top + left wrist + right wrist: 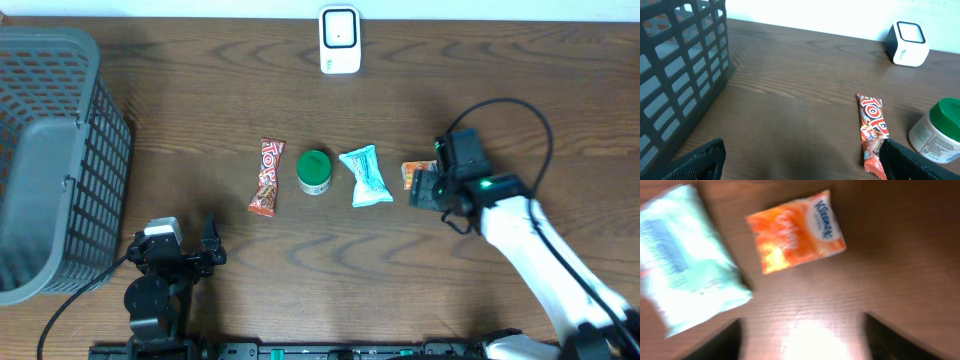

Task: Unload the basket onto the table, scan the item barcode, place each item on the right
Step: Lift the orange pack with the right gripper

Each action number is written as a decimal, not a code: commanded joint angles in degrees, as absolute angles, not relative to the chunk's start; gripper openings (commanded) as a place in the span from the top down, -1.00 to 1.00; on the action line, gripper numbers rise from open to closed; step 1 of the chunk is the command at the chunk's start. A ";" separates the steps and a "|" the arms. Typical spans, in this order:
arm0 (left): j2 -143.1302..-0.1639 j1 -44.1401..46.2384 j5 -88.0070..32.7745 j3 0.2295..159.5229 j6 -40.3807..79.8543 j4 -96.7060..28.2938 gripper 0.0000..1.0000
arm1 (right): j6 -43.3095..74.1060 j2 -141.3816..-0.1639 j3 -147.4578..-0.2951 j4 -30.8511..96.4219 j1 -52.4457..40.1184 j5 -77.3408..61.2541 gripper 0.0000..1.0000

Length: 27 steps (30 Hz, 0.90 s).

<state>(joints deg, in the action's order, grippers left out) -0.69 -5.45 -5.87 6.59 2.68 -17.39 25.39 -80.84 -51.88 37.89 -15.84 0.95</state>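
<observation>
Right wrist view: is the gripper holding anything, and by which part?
Nothing is held; the right gripper is open, the orange packet lying free on the table.

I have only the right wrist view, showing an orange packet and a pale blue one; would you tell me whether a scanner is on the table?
Observer: Yes, a white scanner-like device stands at the far edge of the table, apart from the items.
Operator: Thank you. What else lies near those packets?
Observer: In the overhead view, left of the pale blue packet, sit a green-lidded jar and then a red candy bar, all in one row.
Operator: And the other arm?
Observer: The left pincer is open and empty near the front edge, beside a grey basket.
</observation>
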 commanded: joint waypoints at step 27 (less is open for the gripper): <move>-0.23 -5.28 -6.00 5.82 1.74 -19.05 -0.95 | 14.06 -107.72 -79.22 51.75 -12.67 -1.76 -0.98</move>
<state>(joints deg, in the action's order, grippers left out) -0.67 -5.45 -5.87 6.59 2.68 -17.39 14.79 -106.39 -78.30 50.54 -14.31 -1.76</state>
